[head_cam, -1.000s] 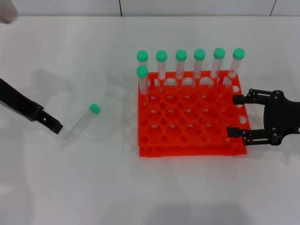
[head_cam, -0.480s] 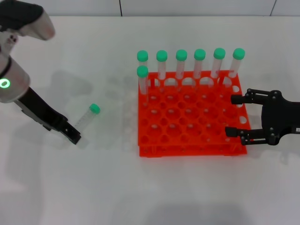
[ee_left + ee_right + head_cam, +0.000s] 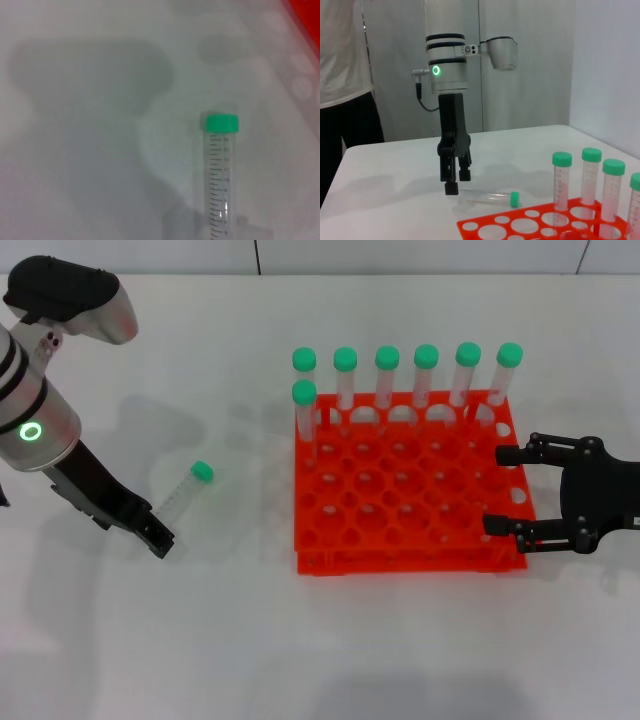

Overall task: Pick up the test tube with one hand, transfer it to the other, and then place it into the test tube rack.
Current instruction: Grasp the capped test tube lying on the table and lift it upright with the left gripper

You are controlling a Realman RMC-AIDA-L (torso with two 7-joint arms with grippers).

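The test tube (image 3: 182, 497) lies on the white table left of the rack, its green cap pointing toward the back right. It also shows in the left wrist view (image 3: 222, 175) and the right wrist view (image 3: 487, 196). My left gripper (image 3: 157, 536), unlabelled, is open and points down at the tube's bottom end, one finger on each side; in the right wrist view (image 3: 457, 182) it sits just above the table. The orange-red test tube rack (image 3: 400, 561) stands at centre right. My right gripper (image 3: 500, 489) is open and empty over the rack's right edge.
Several green-capped tubes (image 3: 426, 375) stand upright along the rack's back row, with one more (image 3: 304, 420) in the second row at the left. They also show in the right wrist view (image 3: 562, 182). A person (image 3: 342, 95) stands behind the table's left side.
My left arm has swung in from the left and its gripper has moved down to the lying tube's bottom end. The tube and my right gripper have stayed almost still.
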